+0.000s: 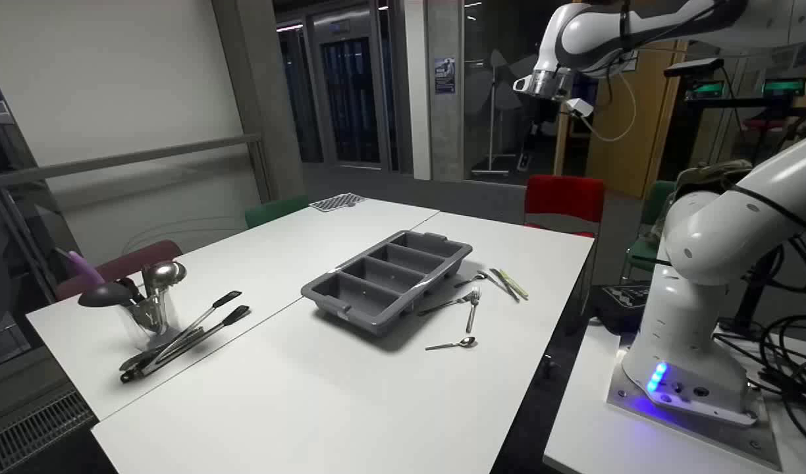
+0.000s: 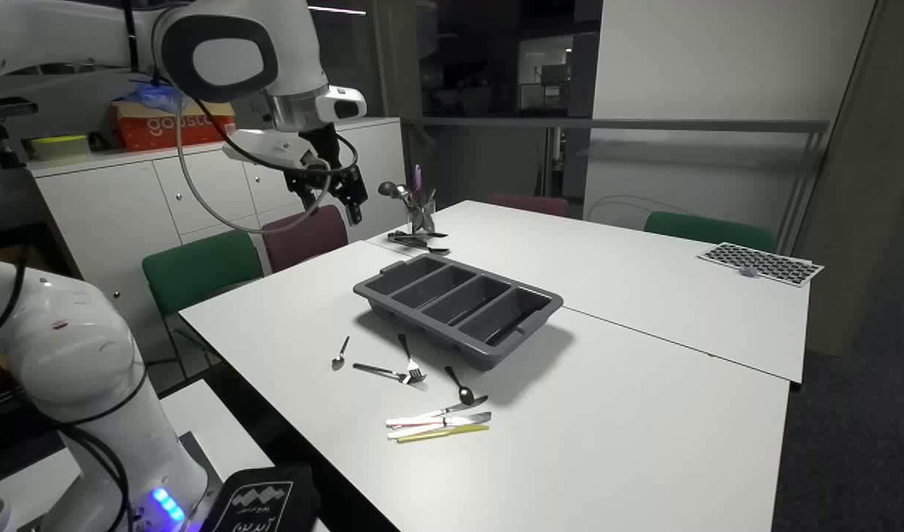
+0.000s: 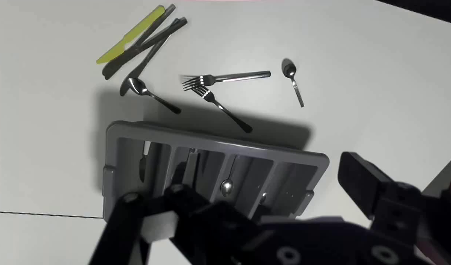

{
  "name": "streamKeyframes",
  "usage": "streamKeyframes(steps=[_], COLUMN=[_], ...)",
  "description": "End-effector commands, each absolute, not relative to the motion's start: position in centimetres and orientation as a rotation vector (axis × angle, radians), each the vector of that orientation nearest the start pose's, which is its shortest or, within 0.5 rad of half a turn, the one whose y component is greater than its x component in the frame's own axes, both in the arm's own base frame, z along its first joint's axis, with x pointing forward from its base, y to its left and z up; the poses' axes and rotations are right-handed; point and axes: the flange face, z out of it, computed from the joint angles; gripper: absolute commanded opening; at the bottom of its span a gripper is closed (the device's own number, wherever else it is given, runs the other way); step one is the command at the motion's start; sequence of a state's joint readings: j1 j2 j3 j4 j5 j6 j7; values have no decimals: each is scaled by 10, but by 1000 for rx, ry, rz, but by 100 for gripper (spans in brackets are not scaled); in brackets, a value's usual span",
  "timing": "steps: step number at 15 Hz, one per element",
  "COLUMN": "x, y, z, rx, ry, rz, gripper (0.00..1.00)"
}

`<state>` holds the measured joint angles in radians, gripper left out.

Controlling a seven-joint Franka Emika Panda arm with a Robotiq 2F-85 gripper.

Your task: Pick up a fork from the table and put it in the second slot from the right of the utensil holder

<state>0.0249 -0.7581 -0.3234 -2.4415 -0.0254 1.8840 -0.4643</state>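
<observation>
Forks (image 3: 233,77), slim, glossy and silvery, partly overlapping on the white table (image 3: 358,106), pincer (image 2: 334,210) spread wide

1 utensil tray (image 2: 422,324) w/ 4 cmpts (image 2: 502,316); beside it 2 forks (image 3: 244,76), 2 spoons (image 3: 290,70), 4 knives (image 3: 151,42) incl. 1 ylw.

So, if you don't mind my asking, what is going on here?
A robot arm is meant to put a fork from the white table into the grey utensil holder. At this moment its gripper hangs open above the tabletop, holding nothing. The fork lies near the holder, its tines overlapping those of a second fork; which of the two is meant is not clear. The holder already has a spoon in one compartment.
</observation>
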Motion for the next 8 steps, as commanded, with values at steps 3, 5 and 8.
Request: streamKeyframes(steps=[3, 5, 8], x=[329, 329, 336], y=[-124, -124, -122], z=[556, 556, 554], rx=[-2975, -2975, -2957], ry=[-354, -354, -314], rz=[-343, -343, -323], gripper=[100, 100, 100])
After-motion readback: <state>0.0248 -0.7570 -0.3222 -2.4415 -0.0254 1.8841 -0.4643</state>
